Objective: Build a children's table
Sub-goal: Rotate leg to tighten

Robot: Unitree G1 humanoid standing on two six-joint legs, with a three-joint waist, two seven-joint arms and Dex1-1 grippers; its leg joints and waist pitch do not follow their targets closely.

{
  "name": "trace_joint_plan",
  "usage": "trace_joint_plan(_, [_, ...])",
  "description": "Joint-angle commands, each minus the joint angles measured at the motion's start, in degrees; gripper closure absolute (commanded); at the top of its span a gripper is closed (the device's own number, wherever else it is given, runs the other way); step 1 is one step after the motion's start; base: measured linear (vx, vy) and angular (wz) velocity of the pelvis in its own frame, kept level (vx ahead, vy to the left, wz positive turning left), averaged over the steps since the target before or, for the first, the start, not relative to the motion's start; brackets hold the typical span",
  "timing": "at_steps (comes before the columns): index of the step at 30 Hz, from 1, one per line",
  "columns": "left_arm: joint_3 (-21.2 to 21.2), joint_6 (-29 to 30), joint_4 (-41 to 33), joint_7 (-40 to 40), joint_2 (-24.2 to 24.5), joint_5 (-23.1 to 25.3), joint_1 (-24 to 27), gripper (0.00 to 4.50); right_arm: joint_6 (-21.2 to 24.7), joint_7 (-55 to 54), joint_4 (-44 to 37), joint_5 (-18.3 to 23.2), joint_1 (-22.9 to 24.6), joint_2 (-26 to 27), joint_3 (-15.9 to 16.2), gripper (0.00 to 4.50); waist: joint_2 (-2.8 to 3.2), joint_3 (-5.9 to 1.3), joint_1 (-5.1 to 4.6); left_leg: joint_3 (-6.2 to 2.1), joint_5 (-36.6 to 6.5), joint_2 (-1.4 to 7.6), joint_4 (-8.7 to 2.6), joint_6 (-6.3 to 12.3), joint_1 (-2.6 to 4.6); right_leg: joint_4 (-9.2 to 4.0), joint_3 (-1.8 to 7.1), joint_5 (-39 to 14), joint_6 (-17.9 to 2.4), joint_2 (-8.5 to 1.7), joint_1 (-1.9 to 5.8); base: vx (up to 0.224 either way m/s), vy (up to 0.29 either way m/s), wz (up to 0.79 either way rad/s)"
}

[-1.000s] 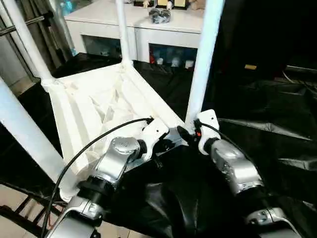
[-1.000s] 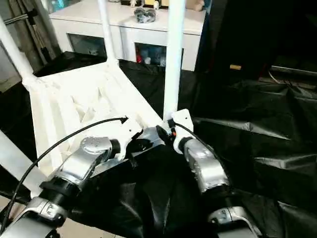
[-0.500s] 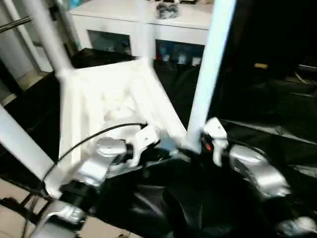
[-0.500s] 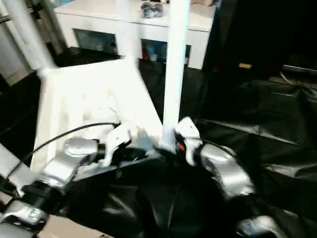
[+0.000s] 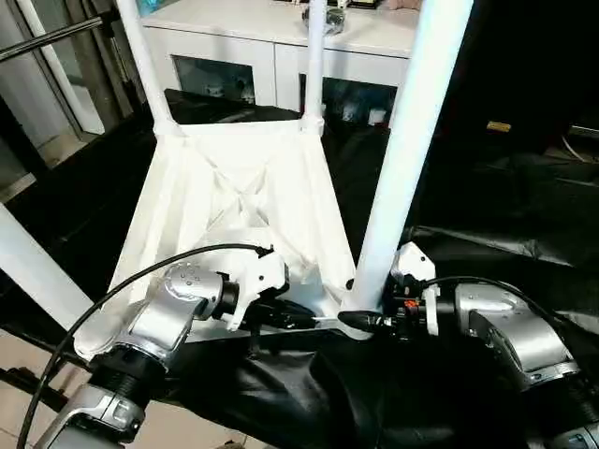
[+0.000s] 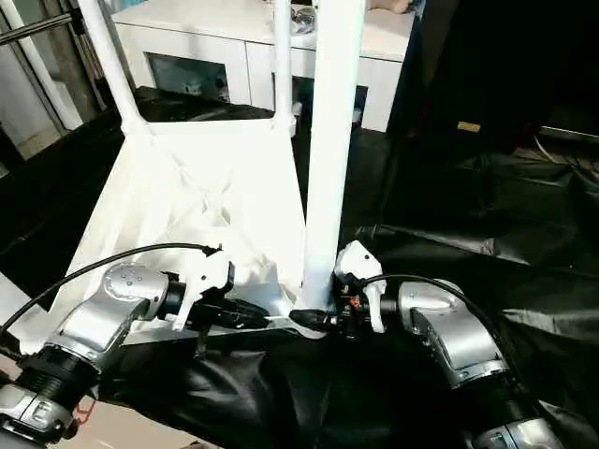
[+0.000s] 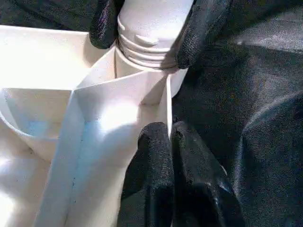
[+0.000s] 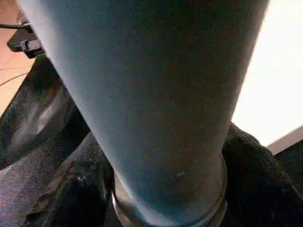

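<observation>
Children's table (image 5: pixel 239 201) upside down on the black drape (image 5: pixel 487 215), four legs up; right gripper (image 5: pixel 360 321) clasps the nearest leg (image 5: pixel 402 168) at its socket; left gripper (image 7: pixel 163 142) pinched shut on the rim beside it; likely only seating and flipping left

Both head views look forward and down over the silver forearms at the upturned children's table (image 5: pixel 239 201) on the black-draped counter (image 5: pixel 487 224), a white cabinet (image 5: pixel 281 47) beyond. Each wrist view sits very close to the near table leg (image 6: pixel 329 159), seen from opposite sides.
</observation>
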Motion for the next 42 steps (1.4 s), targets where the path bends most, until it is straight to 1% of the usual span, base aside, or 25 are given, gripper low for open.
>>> trace_joint_plan(1, [-1.9, -0.3, 0.9, -0.6, -0.2, 0.4, 0.1, 4.50, 0.9, -0.5, -0.9, 0.6, 0.4, 0.6, 0.1, 1.78, -0.52, -2.84, 0.04, -0.49, -8.5, 2.08, -3.45, 3.35, 0.22, -4.09, 2.85, -5.9, -12.3, -4.63, 2.67, 0.000, 0.000, 0.00])
trace_joint_plan(5, [-0.3, 1.0, 3.4, 7.2, -2.9, 2.5, -1.2, 4.50, 0.0, -8.9, 2.2, -1.5, -0.4, 4.1, -1.8, 1.79, -0.61, -2.51, -0.20, -0.53, -10.4, 1.98, -3.71, 2.31, 0.37, -4.64, 2.85, -10.1, -11.6, -4.73, 2.48, 0.000, 0.000, 0.00])
trace_joint_plan(6, [0.6, 2.2, 4.8, 11.0, -4.8, 2.7, -2.1, 4.50, -0.2, -17.0, 5.9, -4.0, -1.6, 6.9, -3.1, 1.79, -0.57, -2.27, -0.40, -0.48, -12.4, 1.85, -3.84, 1.26, 0.65, -5.17, 2.88, -15.2, -10.6, -4.77, 2.16, 0.000, 0.000, 0.00])
trace_joint_plan(7, [0.8, 2.7, 5.5, 12.7, -5.8, 3.0, -2.7, 4.50, -0.4, -21.1, 7.9, -5.0, -2.1, 8.5, -3.9, 1.80, -0.54, -2.10, -0.46, -0.50, -13.4, 1.81, -3.97, 0.75, 0.83, -5.44, 2.88, -17.4, -10.2, -4.81, 2.01, 0.000, 0.000, 0.00])
trace_joint_plan(8, [0.8, 3.0, 5.9, 13.8, -6.4, 3.3, -3.1, 4.50, -0.5, -23.7, 9.1, -5.6, -2.5, 9.5, -4.4, 1.80, -0.79, -2.06, -0.78, -0.72, -14.3, 1.58, -4.09, -0.18, 0.67, -5.64, 2.73, -21.3, -8.9, -4.86, 2.27, 0.000, 0.000, 0.00])
trace_joint_plan(9, [0.6, 4.0, 6.4, 15.4, -7.3, 3.8, -3.6, 4.50, 0.0, -26.8, 10.3, -5.8, -2.9, 11.0, -5.1, 1.80, -0.67, -2.06, -1.03, -0.97, -14.6, 1.57, -4.31, -0.59, 0.49, -5.85, 2.66, -23.8, -7.5, -4.99, 2.34, -0.052, 0.000, -0.09])
trace_joint_plan(11, [0.3, 5.6, 7.1, 17.9, -9.0, 4.6, -4.5, 4.50, 1.2, -31.9, 11.8, -6.1, -3.4, 13.6, -6.0, 1.80, -0.65, -2.06, -1.14, -0.99, -15.4, 1.64, -4.31, -0.61, 0.81, -6.19, 2.74, -24.9, -6.7, -4.96, 2.00, -0.026, 0.000, -0.05])
trace_joint_plan(12, [0.1, 6.4, 8.0, 20.1, -10.6, 5.1, -5.4, 4.50, 2.5, -35.9, 12.8, -6.7, -3.8, 16.0, -6.3, 1.80, -0.50, -1.96, -1.52, -1.01, -16.8, 1.59, -4.33, -0.86, 1.03, -6.41, 2.78, -25.6, -6.6, -4.80, 1.72, 0.000, 0.000, 0.00])
trace_joint_plan(14, [0.0, 6.9, 9.0, 22.5, -12.4, 5.7, -6.2, 4.50, 2.7, -38.3, 13.1, -8.4, -4.0, 17.9, -5.0, 1.80, -0.53, -1.90, -1.72, -1.03, -17.5, 1.52, -4.40, -0.91, 0.99, -6.55, 2.73, -26.4, -6.2, -4.72, 1.57, 0.000, 0.000, 0.00])
trace_joint_plan(15, [-0.2, 7.0, 9.6, 23.6, -13.3, 6.2, -6.6, 4.50, 2.2, -38.5, 13.0, -9.3, -3.9, 19.1, -3.8, 1.80, -0.29, -1.96, -1.66, -1.07, -17.6, 1.53, -4.35, -0.87, 1.11, -6.63, 2.82, -26.5, -6.0, -4.86, 1.50, 0.000, 0.000, 0.00])
trace_joint_plan(16, [-0.3, 6.9, 9.7, 23.7, -13.6, 6.3, -6.6, 4.50, 2.0, -38.2, 12.8, -9.4, -3.8, 19.4, -3.5, 1.80, -0.41, -1.97, -1.70, -1.02, -17.4, 1.50, -4.34, -0.75, 1.00, -6.69, 2.85, -26.3, -5.9, -4.82, 1.53, 0.000, 0.000, 0.00])
trace_joint_plan(17, [-0.5, 6.8, 10.0, 24.0, -14.0, 6.4, -6.7, 4.50, 1.8, -37.5, 12.4, -9.3, -3.7, 19.9, -3.0, 1.45, -0.45, -1.93, -1.69, -1.07, -17.6, 1.51, -4.41, -0.51, 0.85, -6.68, 2.84, -26.1, -5.8, -4.79, 1.62, 0.000, 0.000, 0.00])
trace_joint_plan(18, [-0.6, 6.6, 10.3, 24.2, -14.3, 6.6, -6.9, 4.50, 1.6, -37.2, 12.5, -9.0, -3.7, 20.6, -3.0, 1.24, -0.38, -1.88, -1.67, -1.08, -18.1, 1.52, -4.45, -0.34, 0.94, -6.77, 2.84, -26.4, -5.6, -4.78, 1.49, 0.000, 0.000, 0.00])
trace_joint_plan(20, [-1.0, 6.5, 10.0, 23.3, -14.2, 6.5, -6.7, 4.50, 2.2, -35.5, 11.8, -7.5, -3.7, 20.9, -3.3, 1.01, -0.41, -1.90, -1.68, -1.13, -18.4, 1.54, -4.49, -0.20, 0.92, -6.79, 2.88, -26.6, -5.6, -4.83, 1.47, 0.000, 0.000, 0.00])
trace_joint_plan(21, [-1.2, 6.5, 9.0, 21.9, -13.8, 6.0, -6.2, 4.50, 2.1, -34.6, 11.3, -7.1, -3.7, 20.5, -3.1, 1.01, -0.25, -1.90, -1.64, -1.16, -18.5, 1.56, -4.50, -0.14, 0.95, -6.80, 2.89, -26.6, -5.6, -4.87, 1.46, 0.000, 0.000, 0.00])
trace_joint_plan(23, [-1.3, 6.3, 8.4, 20.9, -13.4, 5.6, -5.8, 4.50, 1.3, -34.2, 11.1, -7.5, -3.8, 19.9, -2.8, 0.76, -0.29, -1.96, -1.69, -1.23, -18.6, 1.74, -4.62, -0.20, 0.80, -6.62, 2.93, -25.3, -6.0, -4.87, 1.52, 0.000, 0.000, 0.00])
trace_joint_plan(25, [-1.6, 5.7, 7.2, 18.0, -11.9, 4.8, -5.2, 4.50, -0.2, -31.6, 10.3, -7.5, -3.8, 18.0, -2.4, 0.76, -0.32, -2.06, -1.65, -1.17, -17.9, 1.76, -4.60, -0.11, 0.75, -6.43, 2.99, -23.3, -6.6, -4.84, 1.59, 0.000, 0.000, 0.00])
trace_joint_plan(28, [-1.7, 4.1, 5.7, 13.4, -9.8, 3.6, -4.2, 4.50, -1.9, -25.0, 8.6, -7.2, -3.3, 14.6, -1.9, 0.76, -0.32, -2.35, -1.57, -0.99, -14.9, 1.85, -4.45, 0.55, 0.34, -5.62, 3.10, -16.0, -8.4, -4.69, 2.07, 0.000, 0.000, 0.00])
trace_joint_plan(29, [-1.8, 3.4, 4.6, 9.9, -8.2, 2.7, -3.6, 4.50, -3.0, -19.8, 7.2, -6.3, -2.7, 12.0, -1.8, 0.76, -0.36, -2.64, -1.34, -0.91, -13.1, 1.87, -4.15, 1.25, 0.31, -5.21, 3.10, -12.1, -9.3, -4.73, 2.38, 0.000, 0.000, 0.00])
trace_joint_plan(31, [-1.9, 2.9, 3.9, 7.5, -6.9, 2.1, -3.2, 4.50, -3.4, -16.4, 6.1, -5.4, -2.2, 10.2, -1.8, 0.76, -0.42, -2.99, -1.18, -0.63, -8.7, 1.80, -3.62, 3.12, 0.16, -4.20, 3.12, -3.0, -11.6, -4.52, 2.70, 0.061, -0.007, 0.02])
trace_joint_plan(33, [-2.2, 2.8, 2.9, 4.2, -5.0, 1.4, -2.7, 4.50, -3.9, -10.9, 4.3, -3.9, -1.4, 7.4, -1.7, 0.76, -0.40, -3.13, -1.09, -0.65, -6.6, 1.80, -3.45, 4.14, 0.02, -3.72, 3.09, 1.3, -12.7, -4.54, 2.94, 0.058, -0.007, 0.03])
trace_joint_plan(34, [-2.3, 2.7, 2.7, 3.1, -4.2, 1.3, -2.6, 4.50, -3.9, -9.1, 3.7, -3.4, -1.0, 6.5, -1.7, 0.76, -0.34, -3.19, -0.79, -0.56, -4.8, 1.89, -3.24, 5.40, 0.04, -3.29, 2.91, 5.0, -13.8, -4.36, 2.95, 0.053, -0.006, 0.03])
trace_joint_plan(37, [-2.4, 2.8, 2.3, 0.4, -2.6, 0.7, -2.5, 4.50, -4.1, -5.5, 2.6, -2.4, -0.5, 4.3, -1.4, 0.76, -0.26, -3.16, -0.17, -0.49, -5.0, 2.09, -3.19, 5.78, 0.19, -3.21, 2.79, 4.9, -14.3, -4.43, 2.92, 0.000, 0.000, 0.00])
trace_joint_plan(40, [-2.6, 2.8, 1.6, -3.1, -0.7, -0.3, -2.4, 4.50, -2.9, -2.3, 1.1, -1.1, 0.0, 2.5, -1.3, 1.08, -0.34, -3.02, 0.17, -0.45, -6.2, 2.17, -3.32, 5.10, 0.25, -3.36, 2.78, 2.2, -14.2, -4.56, 2.97, 0.000, 0.000, 0.00])
trace_joint_plan(42, [-2.6, 2.8, 1.4, -4.3, 0.1, -0.5, -2.4, 4.50, -2.4, -0.8, 0.5, -0.7, 0.1, 1.7, -1.0, 1.27, -0.30, -2.87, 0.13, -0.46, -7.8, 2.16, -3.45, 4.37, 0.33, -3.65, 2.77, -0.9, -13.7, -4.55, 2.87, 0.000, 0.000, 0.00])
